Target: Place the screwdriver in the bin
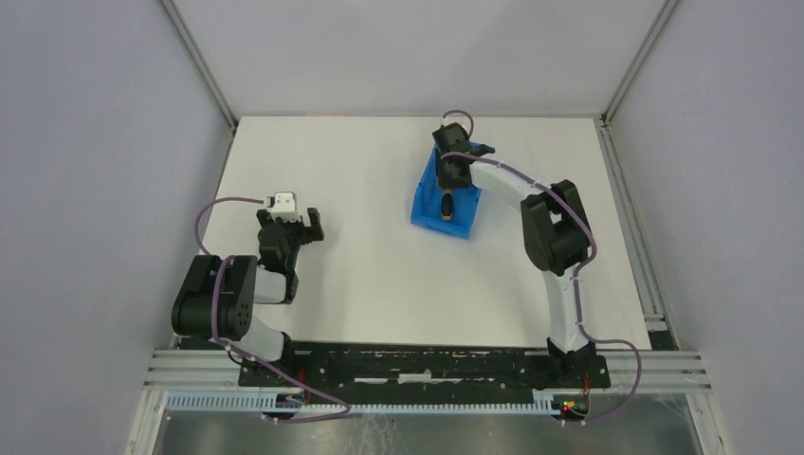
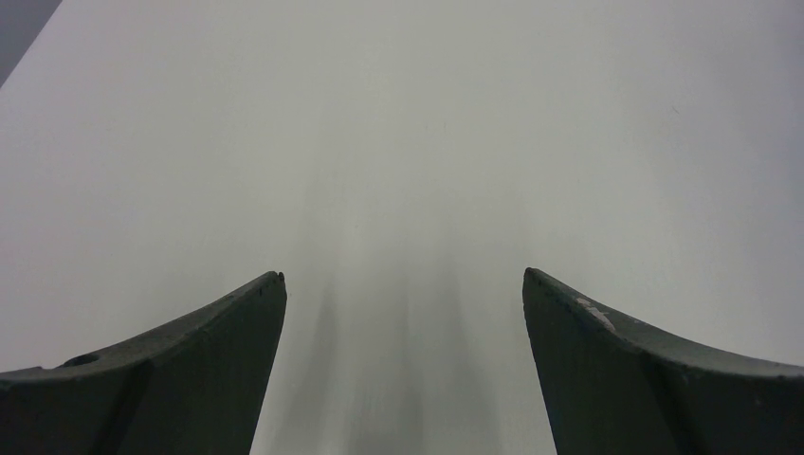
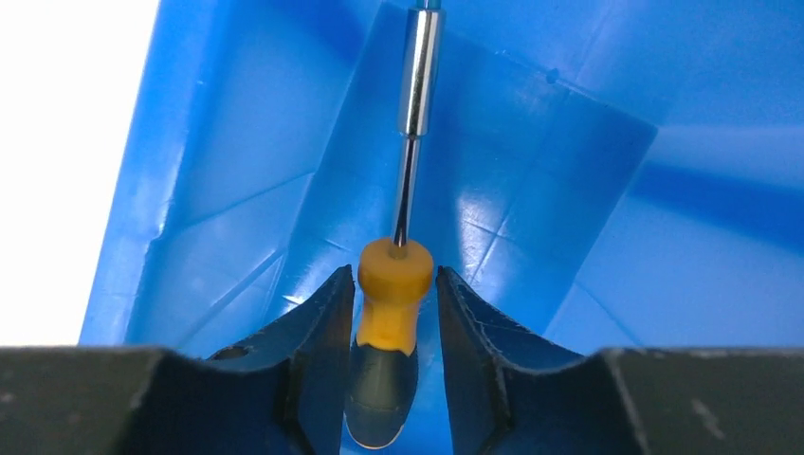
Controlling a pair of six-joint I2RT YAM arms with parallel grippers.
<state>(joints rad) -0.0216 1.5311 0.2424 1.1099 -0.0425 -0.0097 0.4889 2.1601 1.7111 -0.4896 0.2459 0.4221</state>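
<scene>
The blue bin [image 1: 429, 212] stands on the white table right of centre. My right gripper [image 1: 453, 174] reaches down into it. In the right wrist view the right gripper [image 3: 395, 275] is partly open around the orange-and-black handle of the screwdriver [image 3: 392, 294], low between the bin's walls [image 3: 588, 190]. The grey shaft points away along the bin floor toward the far wall. The orange handle [image 1: 447, 201] shows inside the bin from above. My left gripper [image 1: 290, 224] is open and empty over bare table at the left; its view shows the left gripper [image 2: 403, 277] over white surface only.
The white table [image 1: 360, 275] is enclosed by grey walls with metal frame rails at the sides. A black mounting rail [image 1: 417, 365] runs along the near edge under both arm bases.
</scene>
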